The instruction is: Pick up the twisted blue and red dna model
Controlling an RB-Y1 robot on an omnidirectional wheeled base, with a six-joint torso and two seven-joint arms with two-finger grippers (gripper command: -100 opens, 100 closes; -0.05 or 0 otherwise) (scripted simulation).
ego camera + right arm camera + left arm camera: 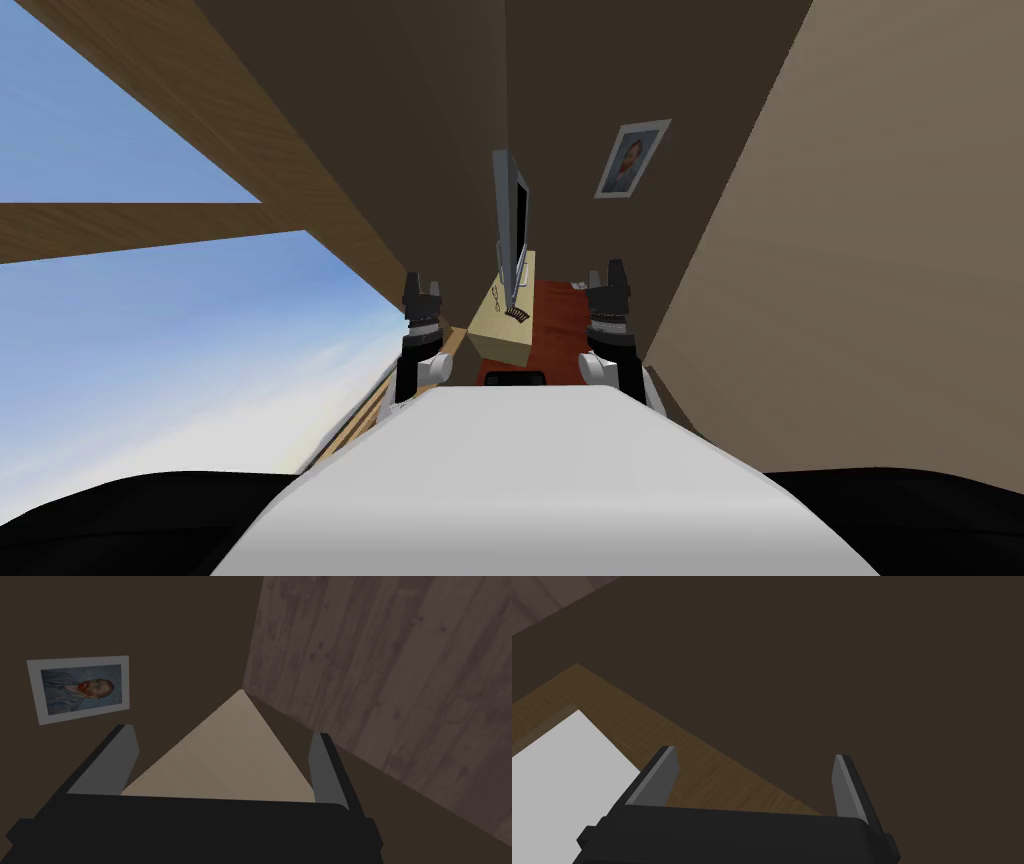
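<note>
A low beige stand (505, 335) lies ahead of me, between my two raised arms. On its top, near a flat grey screen (512, 225), sits a tiny pale twisted shape (497, 295), too small to tell its colours. A small dark ribbed object (516, 315) lies next to it. My left gripper (421, 285) is held up to the left of the stand, its fingers open (754, 753) and holding nothing. To the stand's right, my right gripper (611, 272) is up too, also open (222, 731) and empty. Both are well short of the stand's top.
A red rug (555, 320) lies under and right of the stand. A small dark part of my own body shows below the stand's near end. A large window (150, 330) with a wooden frame runs along the left. A framed portrait (632, 158) hangs on the brown wall behind.
</note>
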